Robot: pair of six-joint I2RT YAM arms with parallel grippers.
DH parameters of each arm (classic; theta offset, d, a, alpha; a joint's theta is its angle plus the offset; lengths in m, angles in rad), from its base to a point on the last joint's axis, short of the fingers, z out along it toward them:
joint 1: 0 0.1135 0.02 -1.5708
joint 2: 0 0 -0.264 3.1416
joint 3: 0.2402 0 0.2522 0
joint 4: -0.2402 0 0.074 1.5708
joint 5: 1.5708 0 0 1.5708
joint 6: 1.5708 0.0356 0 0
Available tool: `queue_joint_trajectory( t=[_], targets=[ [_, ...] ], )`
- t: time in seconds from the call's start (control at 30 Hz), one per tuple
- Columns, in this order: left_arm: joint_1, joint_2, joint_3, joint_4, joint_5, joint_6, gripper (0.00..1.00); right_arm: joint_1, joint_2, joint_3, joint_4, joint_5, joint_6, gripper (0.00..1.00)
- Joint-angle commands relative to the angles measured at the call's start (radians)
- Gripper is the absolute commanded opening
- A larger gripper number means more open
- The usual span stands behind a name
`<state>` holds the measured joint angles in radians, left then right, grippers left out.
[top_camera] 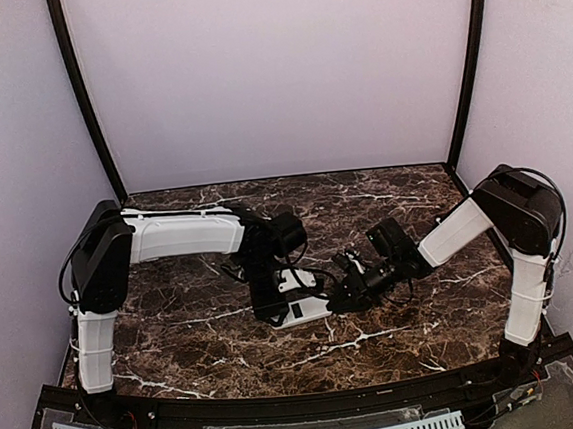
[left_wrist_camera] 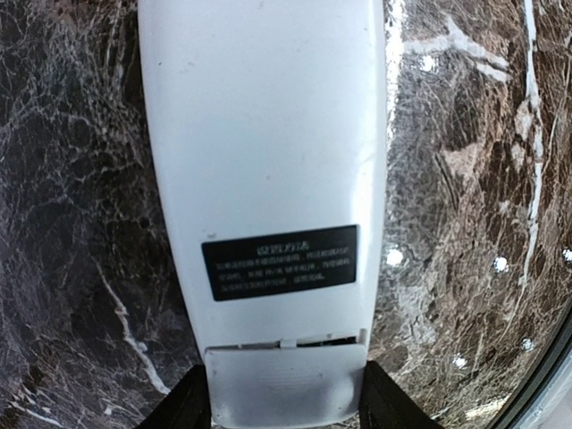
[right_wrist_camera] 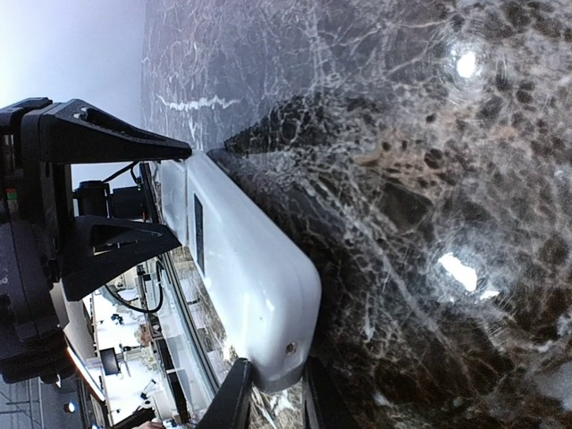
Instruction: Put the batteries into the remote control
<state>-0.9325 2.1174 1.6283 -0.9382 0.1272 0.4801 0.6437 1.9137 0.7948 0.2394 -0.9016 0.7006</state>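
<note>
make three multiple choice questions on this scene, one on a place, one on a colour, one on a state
1. Where is the remote control?
A. at the far left corner
B. in the middle, between the two arms
C. on the near rail

2. What colour is the label on it?
A. red
B. black
C. green

3. Which face of it is turned up?
A. the plain white back
B. the button face
C. neither, it stands on end

Answers:
1 B: the left tool and the right tool each flank one end of it, mid-way across the marble table.
2 B: the left wrist view shows a black label with pale print.
3 A: the white back with the label faces the top camera.
</note>
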Motion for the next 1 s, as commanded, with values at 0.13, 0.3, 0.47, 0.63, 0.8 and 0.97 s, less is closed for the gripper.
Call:
queue_joint_trajectory(
  t=[0.13, 0.3, 0.47, 0.63, 0.8, 0.97],
  targets=[
    [-0.003, 0.053, 0.012, 0.009, -0.005, -0.032, 0.57, 0.022, -0.005, -0.013, 0.037, -0.025, 0.006, 0.19],
    [-0.005, 0.058, 0.019, 0.003, -0.003, -0.033, 0.60, 0.022, -0.007, -0.016, 0.041, -0.023, 0.008, 0.19],
    [-0.005, 0.059, 0.020, 0.002, -0.015, -0.035, 0.63, 0.022, -0.010, -0.019, 0.042, -0.022, 0.007, 0.19],
    [-0.003, 0.060, 0.027, 0.003, -0.048, -0.040, 0.68, 0.022, -0.010, -0.020, 0.044, -0.019, 0.007, 0.19],
    [-0.003, 0.058, 0.047, -0.003, -0.069, -0.046, 0.76, 0.023, -0.011, -0.022, 0.044, -0.017, 0.009, 0.19],
    [-0.002, 0.033, 0.059, 0.023, -0.064, -0.053, 0.92, 0.022, -0.014, -0.023, 0.040, -0.013, 0.009, 0.19]
  ],
)
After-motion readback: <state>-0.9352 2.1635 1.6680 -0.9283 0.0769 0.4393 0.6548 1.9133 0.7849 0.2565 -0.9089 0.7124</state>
